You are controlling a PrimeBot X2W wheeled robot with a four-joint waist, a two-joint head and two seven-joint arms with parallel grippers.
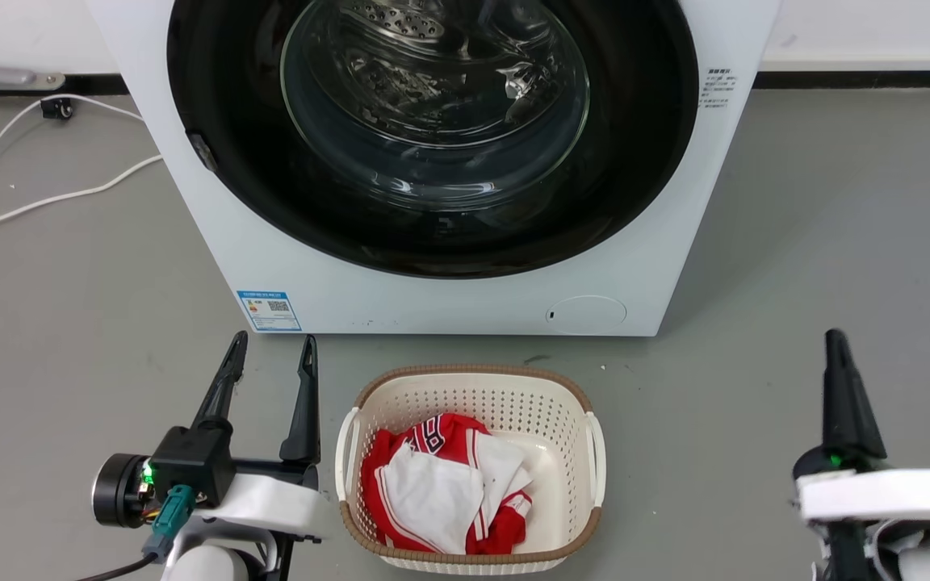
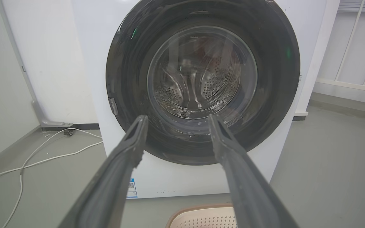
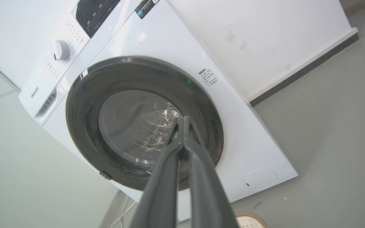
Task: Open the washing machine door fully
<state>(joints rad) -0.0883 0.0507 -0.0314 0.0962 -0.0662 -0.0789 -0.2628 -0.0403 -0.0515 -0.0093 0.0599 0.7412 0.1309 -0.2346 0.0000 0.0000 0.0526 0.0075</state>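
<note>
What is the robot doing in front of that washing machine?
Nothing is being handled yet. The robot faces the washing machine, whose big round black door is shut. Its left gripper is open and its right gripper is shut, both held back from the machine and touching nothing. A basket with red and white clothes sits on the floor between them, in front of the machine.

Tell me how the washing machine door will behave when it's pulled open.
The washing machine door looks rigid, so it should probably swing as one piece. Its glossy black face is likely slippery; the small grey tab on its rim seems the better hold. Its domed glass suggests some weight.
</note>
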